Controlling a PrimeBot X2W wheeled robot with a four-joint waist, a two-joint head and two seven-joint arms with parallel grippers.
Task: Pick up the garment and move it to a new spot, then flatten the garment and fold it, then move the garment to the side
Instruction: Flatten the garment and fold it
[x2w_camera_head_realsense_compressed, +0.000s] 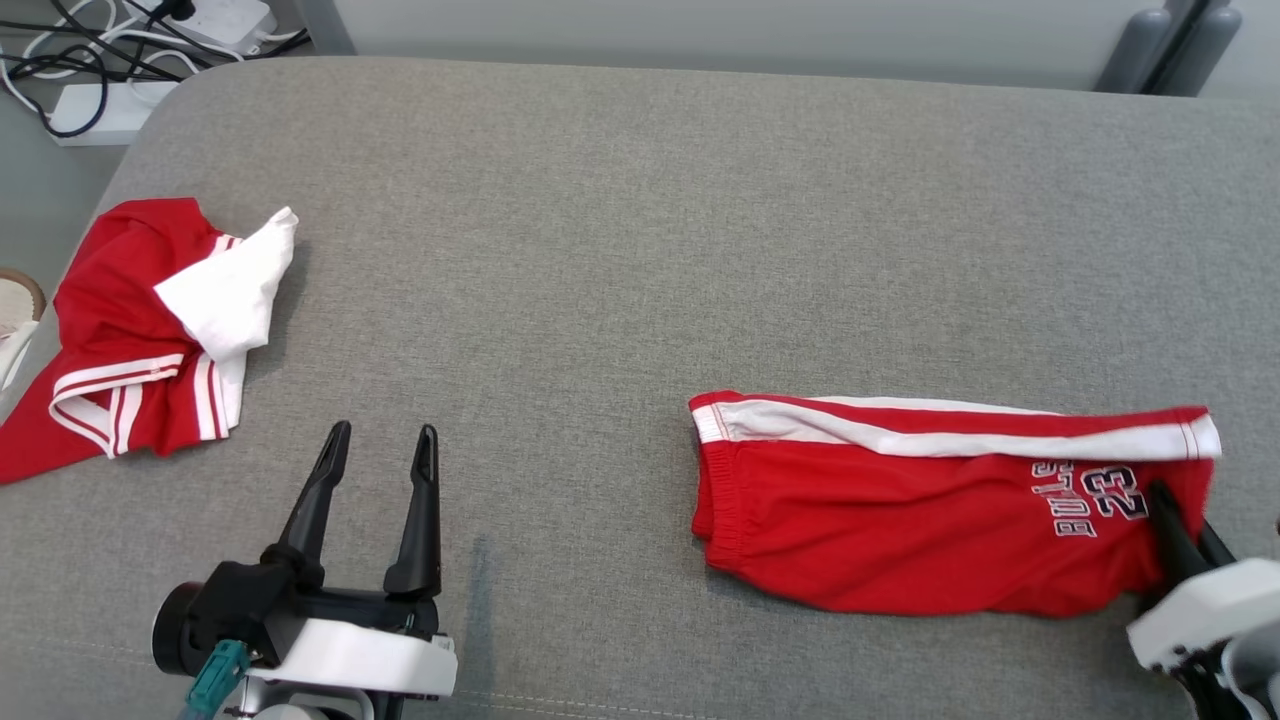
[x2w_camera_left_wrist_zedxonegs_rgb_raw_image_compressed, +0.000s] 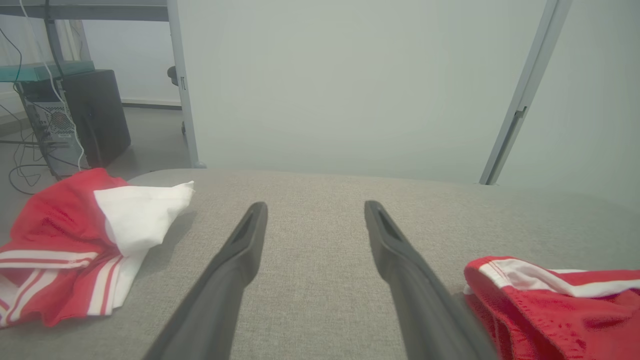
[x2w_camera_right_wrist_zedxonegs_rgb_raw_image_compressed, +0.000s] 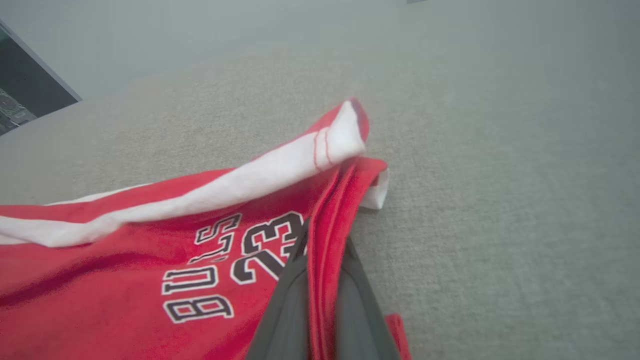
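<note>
The garment (x2w_camera_head_realsense_compressed: 900, 520), red shorts with a white side stripe and "BULLS 23" print, lies folded lengthwise on the right half of the grey padded table (x2w_camera_head_realsense_compressed: 640, 250). My right gripper (x2w_camera_head_realsense_compressed: 1165, 505) is shut on the hem at its right end. In the right wrist view red cloth (x2w_camera_right_wrist_zedxonegs_rgb_raw_image_compressed: 125, 260) is pinched between the two dark fingers of the right gripper (x2w_camera_right_wrist_zedxonegs_rgb_raw_image_compressed: 325, 237). My left gripper (x2w_camera_head_realsense_compressed: 385, 432) stands open over bare table at the lower left, holding nothing. In the left wrist view the left gripper (x2w_camera_left_wrist_zedxonegs_rgb_raw_image_compressed: 315, 205) has the shorts' waistband end (x2w_camera_left_wrist_zedxonegs_rgb_raw_image_compressed: 550, 310) to its right.
A second red and white garment (x2w_camera_head_realsense_compressed: 130, 330) lies crumpled at the table's left edge, also seen as a bundle (x2w_camera_left_wrist_zedxonegs_rgb_raw_image_compressed: 75, 250) left of my left fingers. Power strips and cables (x2w_camera_head_realsense_compressed: 100, 100) are on the floor beyond the far left corner. A computer tower (x2w_camera_left_wrist_zedxonegs_rgb_raw_image_compressed: 55, 125) stands there too.
</note>
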